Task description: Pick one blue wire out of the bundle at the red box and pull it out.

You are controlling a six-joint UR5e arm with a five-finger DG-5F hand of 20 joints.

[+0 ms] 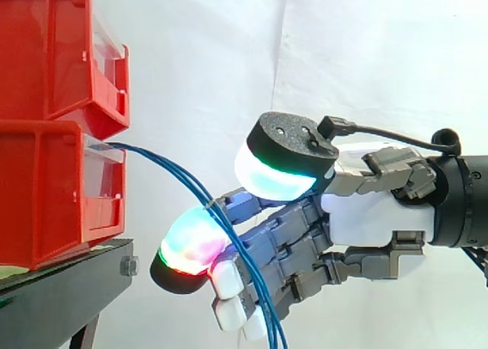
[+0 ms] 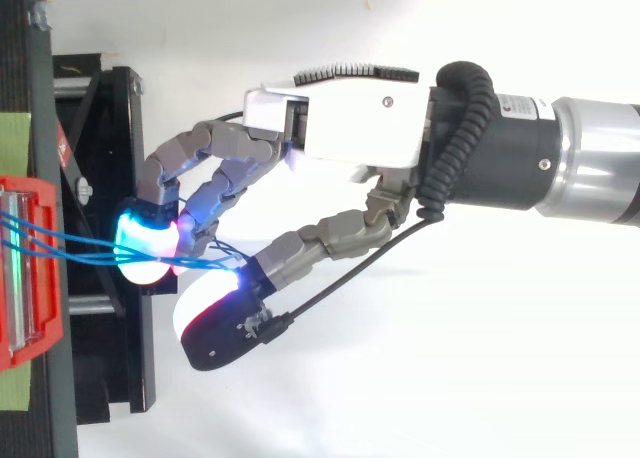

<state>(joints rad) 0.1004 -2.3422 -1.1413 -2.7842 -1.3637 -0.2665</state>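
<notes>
- A grey, jointed robot hand reaches in from the right before a white curtain, towards two stacked red plastic bins on a black metal stand.
- The thin blue wires leave the front of the lower bin, arc out and down, and run through the hand before dropping out of frame below it.
- The fingers are curled round the wires. One glowing fingertip pad hooks in on the bin side, while the broad cyan-lit thumb pad stands apart above it.
- This looks like a hook on the bundle, not a pinch on one strand. Several wires cross the fingers together, both from the side and from above.
- The step in hand appears to be singling out one wire.
- Doing it well likely means letting the other strands slip off the fingers, then closing the thumb pad onto one wire against the lit fingertip pad.
- The pull then probably wants to go straight away from the bin, along the wire's own line and at a steady pace.
- The likely risks are neighbouring wires dragging out with it, or the thin wire sliding between the rounded pads.
</notes>
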